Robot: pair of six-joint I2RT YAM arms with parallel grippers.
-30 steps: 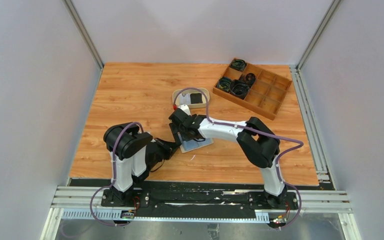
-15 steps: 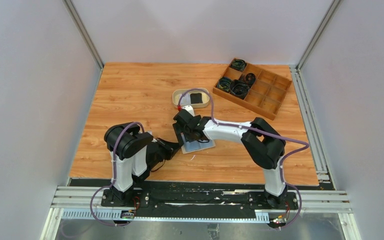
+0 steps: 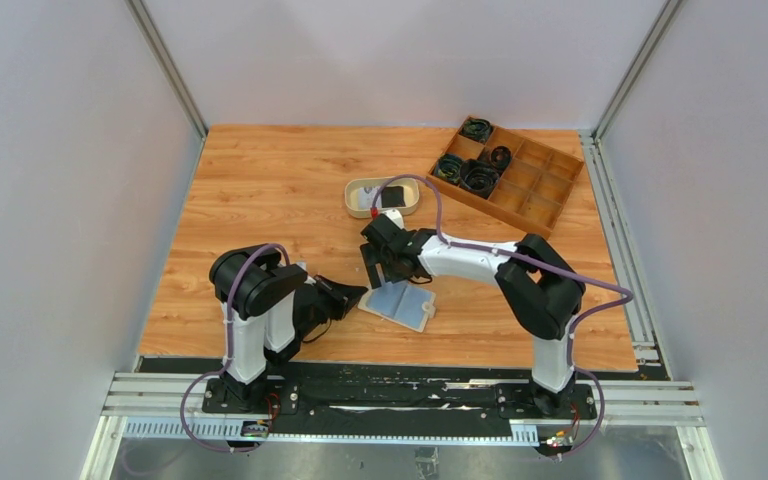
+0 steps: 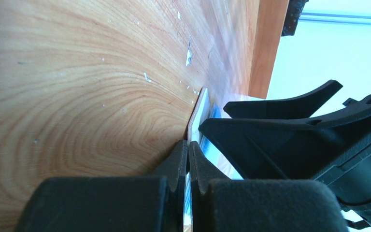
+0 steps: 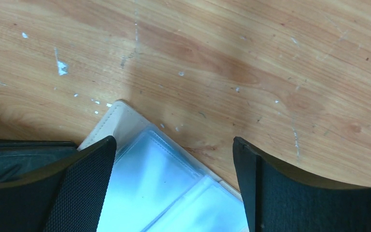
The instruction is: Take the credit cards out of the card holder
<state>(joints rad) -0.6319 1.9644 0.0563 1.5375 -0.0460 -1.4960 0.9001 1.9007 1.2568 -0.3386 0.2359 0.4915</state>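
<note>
Card holder: flat beige folding wallet (image 3: 400, 303), pale-blue inside, lying open beneath both grippers.
Left gripper (image 4: 188, 145): pinching its left edge; we should hold it down.
Right gripper (image 5: 174, 142): spread over its far corner; we should line up with a clear pocket (image 5: 145, 183) before closing.

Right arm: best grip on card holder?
Likely the card holder's far-corner rim, coming low from the far side: it lies open and flat, so only an edge can be pinched. Left gripper is shut on its left edge; right gripper is open above.
</note>
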